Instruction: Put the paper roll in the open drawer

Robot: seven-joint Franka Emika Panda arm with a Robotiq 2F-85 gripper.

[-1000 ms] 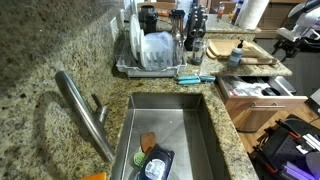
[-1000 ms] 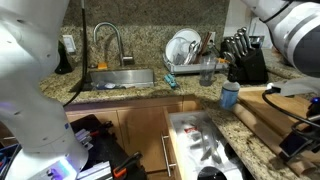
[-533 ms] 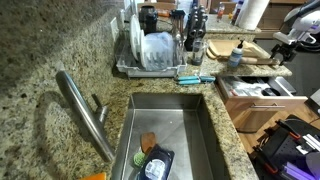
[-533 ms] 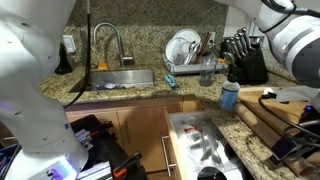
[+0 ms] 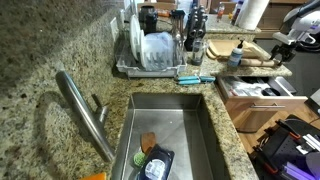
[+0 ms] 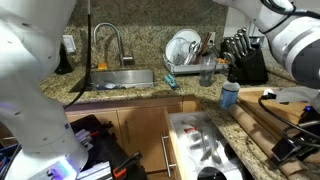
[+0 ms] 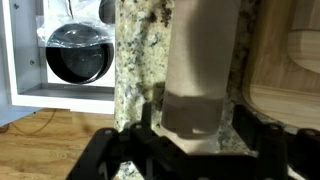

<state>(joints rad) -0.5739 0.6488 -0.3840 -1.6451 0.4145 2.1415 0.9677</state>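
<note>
Granite countertop (image 5: 40,60) runs round the sink, and the paper roll (image 5: 255,12) stands at its far end, about ten o'clock from the gripper (image 5: 288,43) in an exterior view, with the open drawer (image 5: 228,95) at seven o'clock. In the wrist view a pale cylinder, apparently the roll, runs twelve to six and ends between the fingers (image 7: 270,150). Whether they press it or stand just clear, I cannot tell.
</note>
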